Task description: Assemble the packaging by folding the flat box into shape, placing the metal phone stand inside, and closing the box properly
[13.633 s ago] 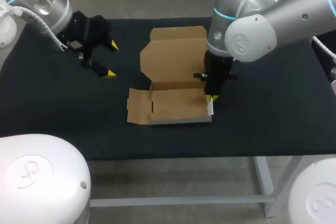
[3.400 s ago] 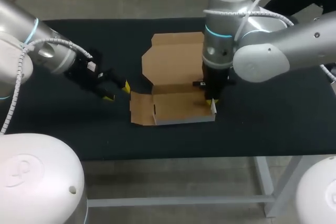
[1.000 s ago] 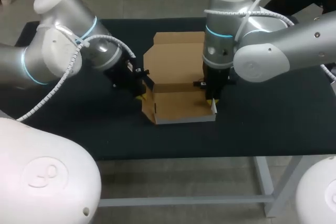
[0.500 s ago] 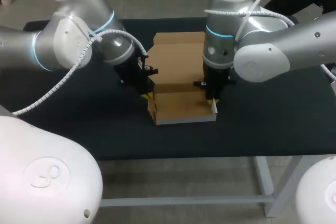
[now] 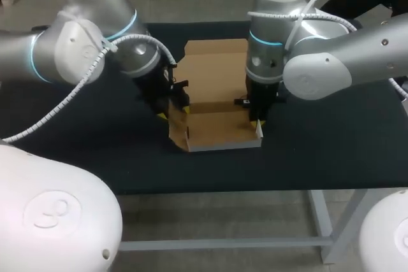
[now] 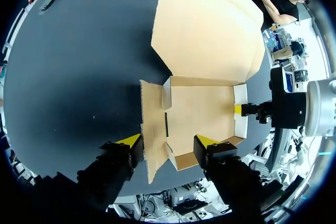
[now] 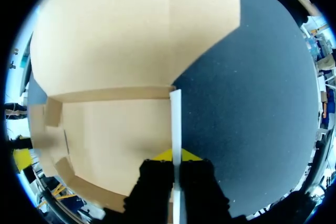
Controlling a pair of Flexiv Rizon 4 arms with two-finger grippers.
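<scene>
The brown cardboard box (image 5: 220,128) lies open mid-table, its lid (image 5: 213,68) flat behind it. My left gripper (image 5: 174,113) is open at the box's left end. In the left wrist view, the left side flap (image 6: 153,129) stands half raised between the gripper's (image 6: 168,141) spread yellow-tipped fingers (image 6: 130,140). My right gripper (image 5: 257,121) is shut on the box's upright right side wall (image 7: 176,119), its white edge between the fingers of the gripper (image 7: 176,156). The metal phone stand shows on the table at the upper left of the left wrist view.
The black table (image 5: 331,138) stretches to both sides of the box and in front of it. Its front edge runs close below the box in the head view. My left arm reaches across the table's left half.
My left gripper has gone from shut to open at the left flap, which now leans a little outward again. The right arm has held still on the right wall.
</scene>
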